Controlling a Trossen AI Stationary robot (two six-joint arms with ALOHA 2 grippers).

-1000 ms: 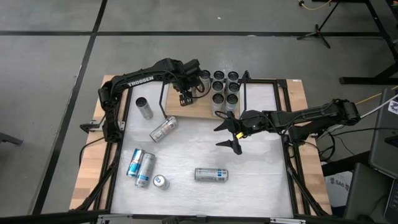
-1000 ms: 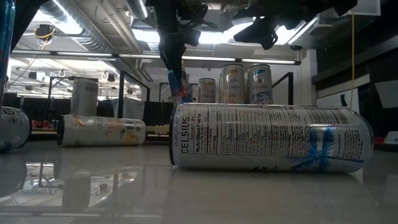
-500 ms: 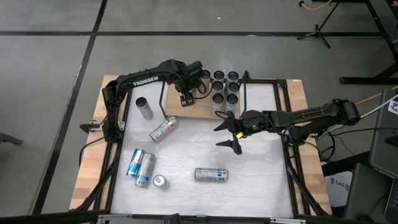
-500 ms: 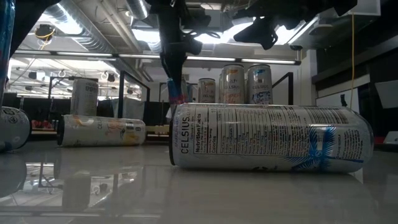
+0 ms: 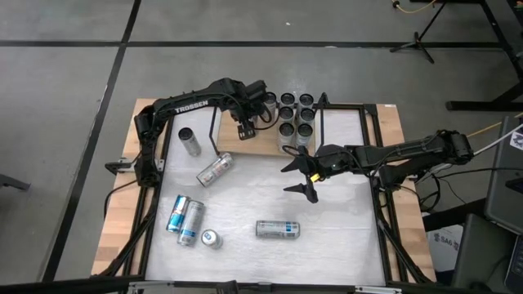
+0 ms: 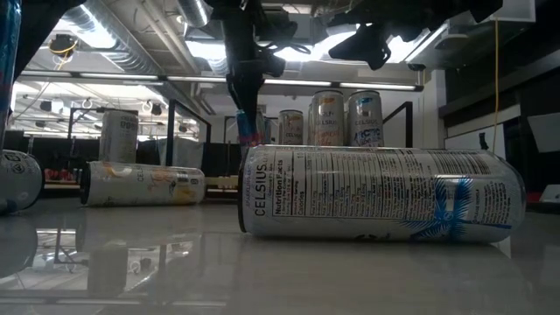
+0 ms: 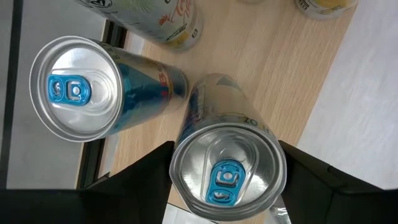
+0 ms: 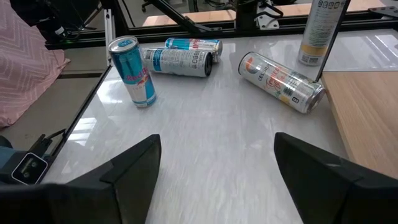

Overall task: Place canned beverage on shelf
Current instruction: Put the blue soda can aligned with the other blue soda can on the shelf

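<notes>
The shelf, a light wooden board in a black rod frame, lies at the table's far middle, with several cans standing on it. My left gripper hangs over the board's left part, pointing steeply down, shut on a silver-and-blue can with a blue tab. In the low view that can shows upright, its bottom hidden behind a lying can. A blue-and-red can stands beside it on the board. My right gripper hovers open over the table's middle, holding nothing. My left gripper pinches the can just below its top rim between the two fingers, one on each side. The fingers come from above, pointing steeply down. The can stands upright under them, its bottom end down at the board; whether it rests there I cannot tell.
Loose cans are on the white tabletop: one standing, one lying, two side by side, one near them, and one lying toward the near edge. The frame's upright loops flank the board.
My left gripper has sunk a little toward the shelf board with the can still in its fingers. The can, slightly tilted a second ago, now hangs upright. In the last half second nothing has moved.
</notes>
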